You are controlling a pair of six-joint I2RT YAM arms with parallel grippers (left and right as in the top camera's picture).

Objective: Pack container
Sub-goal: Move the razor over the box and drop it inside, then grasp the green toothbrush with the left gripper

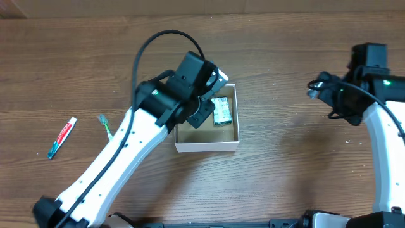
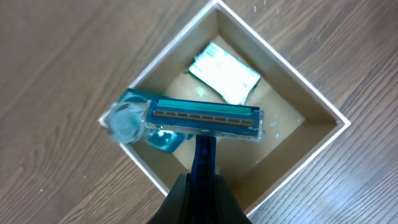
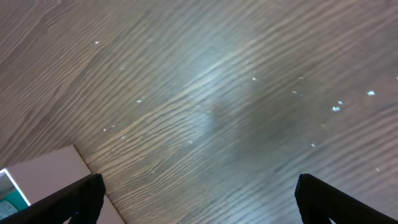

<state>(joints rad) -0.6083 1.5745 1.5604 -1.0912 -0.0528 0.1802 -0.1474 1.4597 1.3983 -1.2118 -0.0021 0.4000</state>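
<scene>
Left gripper [image 2: 200, 194], above the white-walled square cardboard container [image 2: 298, 81], clenches a blue plastic razor [image 2: 202, 118]. Right gripper [image 3: 199, 202] hangs released near the desk's right edge.

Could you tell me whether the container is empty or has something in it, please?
Not empty: the container holds a green-and-white packet lying flat on its brown floor near one corner.

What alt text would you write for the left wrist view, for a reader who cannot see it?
The left claw holds a blue razor over a white box on a wood table. A green-and-white packet lies on the box's brown floor.
</scene>
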